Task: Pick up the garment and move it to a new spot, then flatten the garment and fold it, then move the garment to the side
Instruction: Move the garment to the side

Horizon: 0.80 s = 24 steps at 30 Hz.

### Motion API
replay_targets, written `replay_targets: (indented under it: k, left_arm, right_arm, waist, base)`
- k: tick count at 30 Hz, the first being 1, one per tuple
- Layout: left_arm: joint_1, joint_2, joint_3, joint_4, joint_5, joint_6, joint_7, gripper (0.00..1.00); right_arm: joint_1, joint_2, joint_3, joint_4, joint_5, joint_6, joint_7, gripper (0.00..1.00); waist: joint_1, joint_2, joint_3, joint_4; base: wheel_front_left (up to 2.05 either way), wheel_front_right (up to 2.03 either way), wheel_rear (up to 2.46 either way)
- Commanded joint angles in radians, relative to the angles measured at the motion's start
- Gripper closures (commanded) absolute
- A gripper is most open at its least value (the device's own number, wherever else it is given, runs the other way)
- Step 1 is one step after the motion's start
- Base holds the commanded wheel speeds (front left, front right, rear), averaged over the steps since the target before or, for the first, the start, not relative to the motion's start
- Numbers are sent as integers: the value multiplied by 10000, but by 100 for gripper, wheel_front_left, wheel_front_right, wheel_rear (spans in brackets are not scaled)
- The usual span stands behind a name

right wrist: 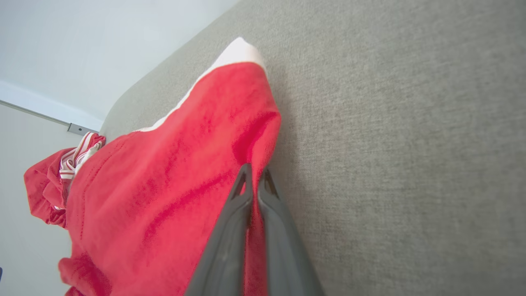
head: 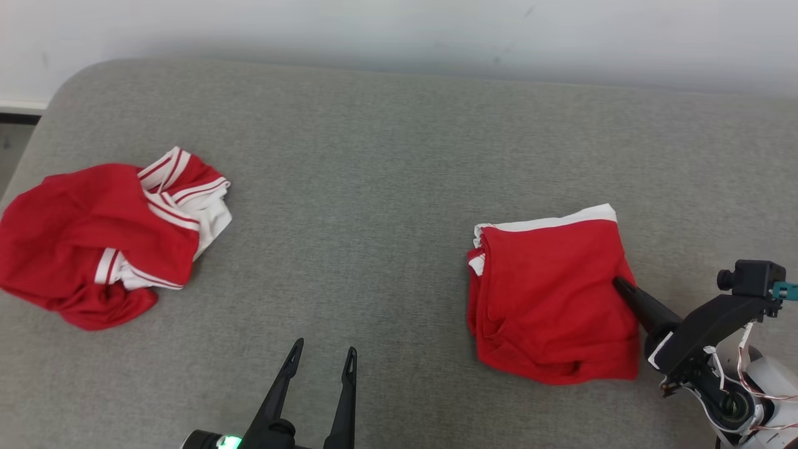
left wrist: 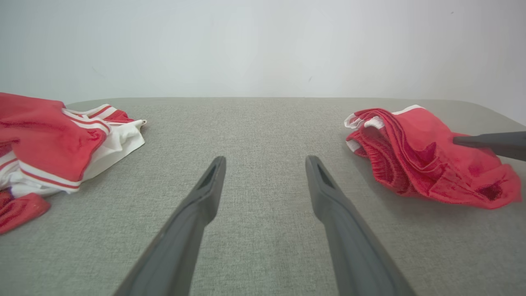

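The garment [head: 548, 293] is red with a white band and lies folded into a rough square at the right of the grey padded surface. My right gripper [head: 618, 284] comes in from the lower right, shut on the garment's right edge. In the right wrist view its fingers [right wrist: 242, 193] are pressed together with red cloth of the garment [right wrist: 172, 176] pinched between them. My left gripper [head: 324, 350] stands open near the front edge, left of the garment, holding nothing. Past the spread left gripper [left wrist: 265, 160], the left wrist view shows the garment [left wrist: 411, 148] with the right gripper's dark tip [left wrist: 458, 140] on it.
A second red garment with white stripes [head: 93, 243] lies crumpled at the far left, also seen in the left wrist view [left wrist: 45, 139]. Bare grey surface [head: 374, 187] stretches between the two garments. A pale wall [head: 399, 31] runs behind the far edge.
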Motion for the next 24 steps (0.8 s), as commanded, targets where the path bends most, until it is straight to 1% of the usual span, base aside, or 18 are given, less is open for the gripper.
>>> replay_targets:
  k: [1,7,8,9,12,13,19,24]
  left_arm:
    - [25,-15,60,65,124,-67,-12,0]
    - [-3,32,207,36,359,-216,-12,0]
    - [-3,32,207,36,359,-216,-12,0]
    - [-35,45,215,21,403,-256,-11,0]
    - [-141,100,272,-3,471,-320,-12,0]
    - [-196,143,320,-29,505,-377,-11,0]
    - [-276,282,433,-98,658,-429,-11,0]
    - [-340,413,421,-127,781,-493,-11,0]
  right_arm:
    - [20,-157,69,-178,63,5,-344,100]
    - [-163,-467,416,-492,-210,5,-1255,100]
    - [-163,-467,416,-492,-210,5,-1255,100]
    - [-182,-517,473,-485,-235,5,-1388,100]
    - [-247,-638,651,-461,-243,5,-1728,100]
    - [-280,-739,758,-397,-264,5,-1970,100]
    - [-388,-762,1087,-294,-62,5,-2578,100]
    - [-461,-739,1406,-268,170,5,-2926,100]
  waist:
    - [-1,-2,-45,-310]
    - [-1,-2,2,-1236]
    - [-1,-2,2,-1236]
    - [-1,-2,19,-1400]
    - [-1,-2,78,-1935]
    - [-1,-2,121,-2288]
    - [-1,-2,297,-3339]
    - [-1,-2,440,-4081]
  base:
    - [0,0,0]
    - [0,0,0]
    - [0,0,0]
    - [0,0,0]
    - [0,0,0]
    - [0,0,0]
    - [0,0,0]
    - [0,0,0]
